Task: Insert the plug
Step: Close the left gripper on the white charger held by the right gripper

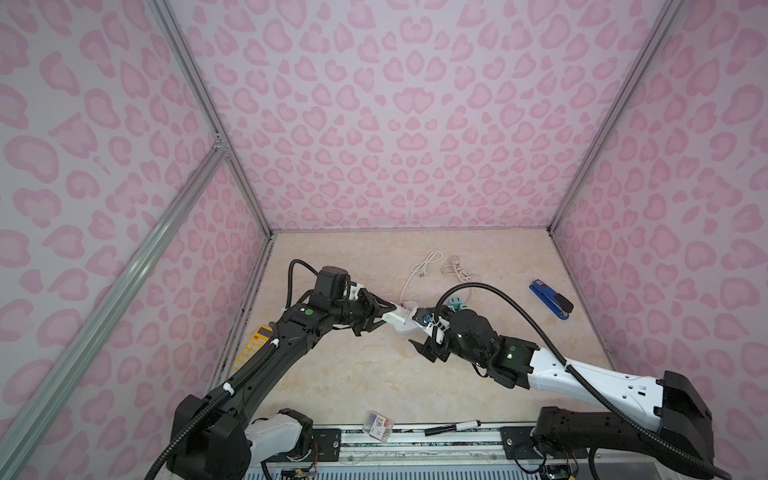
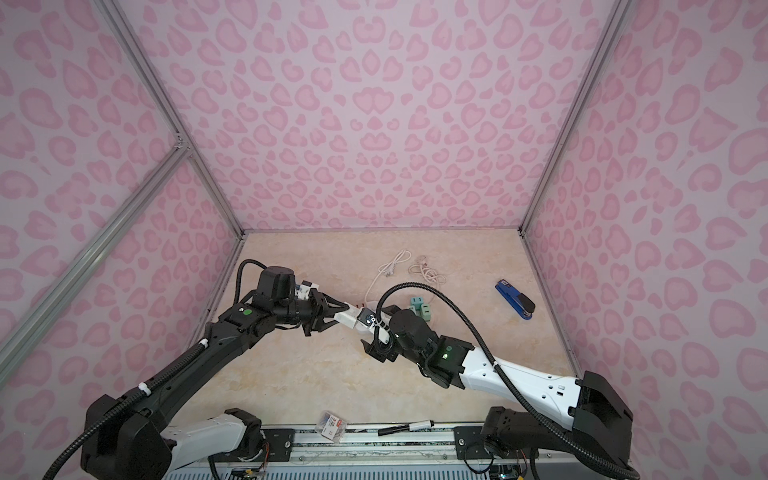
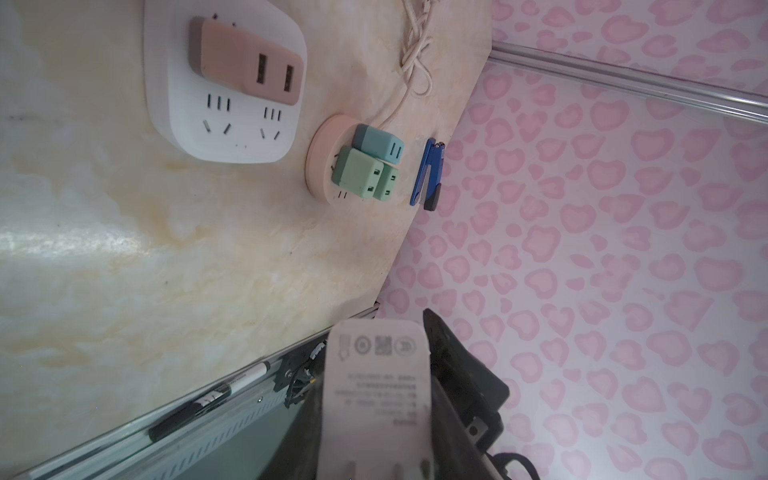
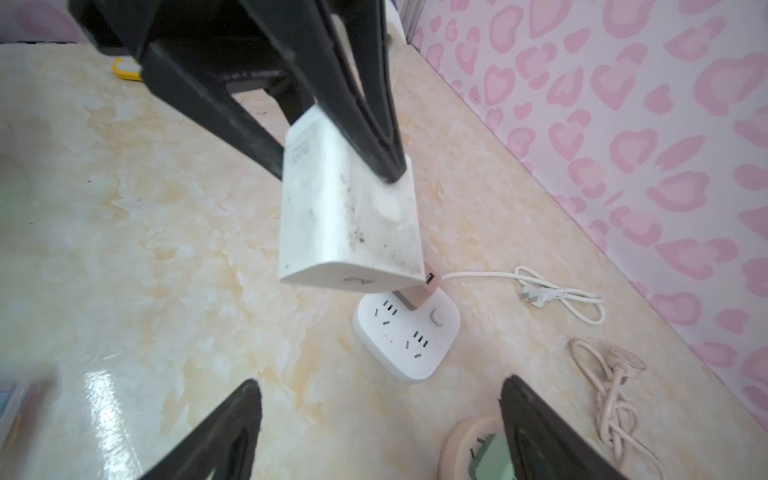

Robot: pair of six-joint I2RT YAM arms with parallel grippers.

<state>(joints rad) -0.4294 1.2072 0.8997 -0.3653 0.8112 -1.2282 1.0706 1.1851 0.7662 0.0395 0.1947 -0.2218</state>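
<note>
The plug [image 4: 349,216], a white block with metal prongs and a printed label [image 3: 376,395], hangs tilted well above the table. My left gripper [image 3: 376,345] is shut on it, its black fingers [image 4: 374,137] clamping its two sides. Below it lies a white square power strip [image 4: 407,336] with free sockets and a pink adapter [image 3: 245,58] plugged in. In both top views the left gripper [image 1: 390,309] [image 2: 347,309] holds the plug [image 1: 395,318] at mid-table. My right gripper [image 4: 379,380] [image 1: 417,326] is open and holds nothing, just right of the strip.
A round pink socket [image 3: 328,162] carrying green and teal adapters [image 1: 455,305] sits right of the strip. Behind lie a white cable [image 1: 424,264] and a beige cable [image 1: 457,270]. A blue stapler [image 1: 550,299] lies right, a yellow device [image 1: 251,343] left, a marker [image 1: 453,427] in front.
</note>
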